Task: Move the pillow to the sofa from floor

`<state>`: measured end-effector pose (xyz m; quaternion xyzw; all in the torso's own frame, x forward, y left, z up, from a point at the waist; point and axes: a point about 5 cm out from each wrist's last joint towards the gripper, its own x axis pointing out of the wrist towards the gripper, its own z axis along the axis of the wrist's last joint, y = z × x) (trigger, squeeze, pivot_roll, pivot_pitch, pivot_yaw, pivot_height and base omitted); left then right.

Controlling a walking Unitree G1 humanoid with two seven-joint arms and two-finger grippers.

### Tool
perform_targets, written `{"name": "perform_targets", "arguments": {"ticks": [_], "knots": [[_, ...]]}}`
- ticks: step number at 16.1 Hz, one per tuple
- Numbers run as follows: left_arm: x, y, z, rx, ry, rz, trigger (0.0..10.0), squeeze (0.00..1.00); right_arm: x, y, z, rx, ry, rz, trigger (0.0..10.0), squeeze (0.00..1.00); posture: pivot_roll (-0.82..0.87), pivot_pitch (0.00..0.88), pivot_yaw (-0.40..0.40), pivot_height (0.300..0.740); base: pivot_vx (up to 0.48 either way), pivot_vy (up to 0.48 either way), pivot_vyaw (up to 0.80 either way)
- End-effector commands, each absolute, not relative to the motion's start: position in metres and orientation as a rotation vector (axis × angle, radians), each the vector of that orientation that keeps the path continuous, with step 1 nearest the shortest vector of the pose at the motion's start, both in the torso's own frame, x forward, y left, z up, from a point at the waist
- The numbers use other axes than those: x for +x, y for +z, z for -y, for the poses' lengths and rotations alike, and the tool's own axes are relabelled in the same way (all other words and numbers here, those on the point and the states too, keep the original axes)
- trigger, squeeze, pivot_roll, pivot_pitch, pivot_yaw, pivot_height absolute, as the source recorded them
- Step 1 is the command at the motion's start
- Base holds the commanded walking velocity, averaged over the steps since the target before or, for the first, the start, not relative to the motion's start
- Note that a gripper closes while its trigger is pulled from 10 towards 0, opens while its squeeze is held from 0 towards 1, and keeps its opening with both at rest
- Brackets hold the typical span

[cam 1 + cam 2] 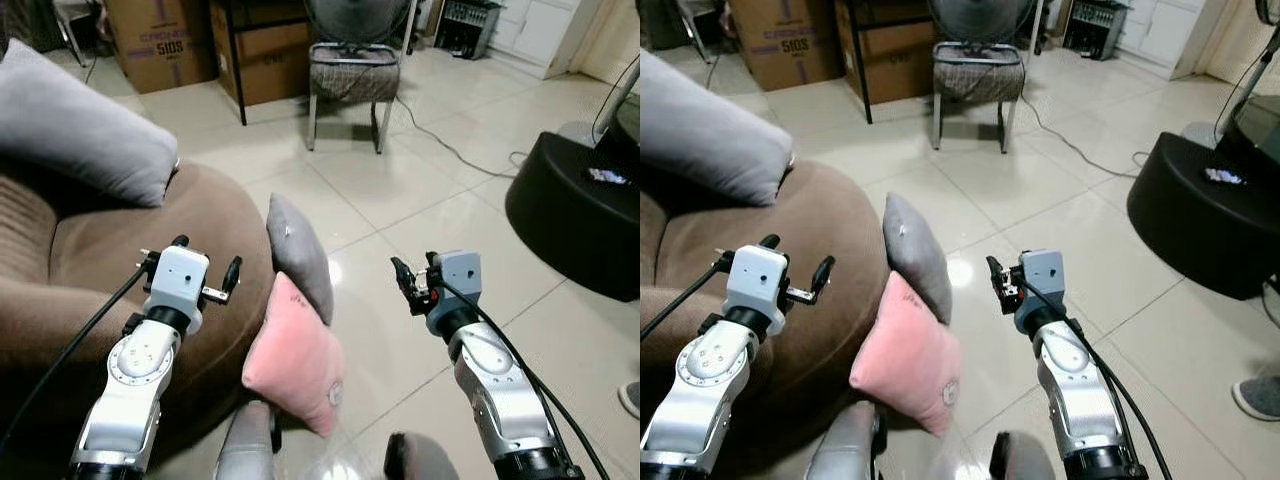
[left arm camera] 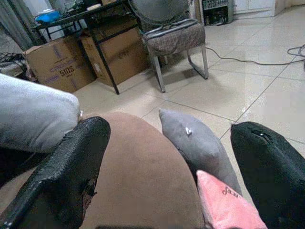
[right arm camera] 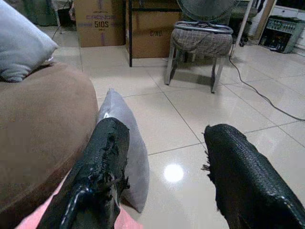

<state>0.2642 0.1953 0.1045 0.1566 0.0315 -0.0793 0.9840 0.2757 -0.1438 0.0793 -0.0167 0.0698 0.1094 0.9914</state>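
Note:
A pink pillow (image 1: 295, 360) stands on the tiled floor, leaning against the seat front of the brown sofa (image 1: 200, 215). Just behind it a grey pillow (image 1: 300, 255) leans on the same seat front. My left gripper (image 1: 207, 257) hovers open over the sofa seat, left of both pillows. In the left wrist view the grey pillow (image 2: 200, 143) and a corner of the pink pillow (image 2: 228, 205) lie between its fingers (image 2: 62, 171). Over the bare floor to the right of the pillows, my right gripper (image 1: 410, 280) is open and holds nothing.
A large light-grey cushion (image 1: 80, 125) lies on the sofa. A metal chair (image 1: 352, 75) and cardboard boxes (image 1: 160, 40) stand at the back. At the right sits a black round table (image 1: 575, 210), with a cable (image 1: 450, 150) on the floor and a person's shoe (image 1: 630, 398).

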Motion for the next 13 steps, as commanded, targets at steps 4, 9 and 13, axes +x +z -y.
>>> {"name": "perform_targets", "arguments": {"ticks": [4, 9, 13], "knots": [[0.266, 0.106, -0.195, 0.329, -0.150, -0.052, 10.0, 0.00, 0.276, 0.081, 0.151, -0.052, 0.167, -0.111, 10.0, 0.00, 0.10, 0.000, -0.023, 0.547, 0.000, 0.000, 0.00], [0.265, 0.104, -0.199, 0.335, -0.137, -0.053, 10.0, 0.00, 0.271, 0.069, 0.181, 0.039, -0.037, -0.131, 10.0, 0.00, 0.10, 0.000, -0.022, 0.537, 0.000, 0.000, 0.00], [0.266, 0.104, -0.197, 0.328, -0.151, -0.049, 10.0, 0.00, 0.270, 0.070, 0.187, 0.045, -0.100, -0.081, 10.0, 0.00, 0.09, 0.000, -0.018, 0.537, 0.000, 0.000, 0.00]]}}
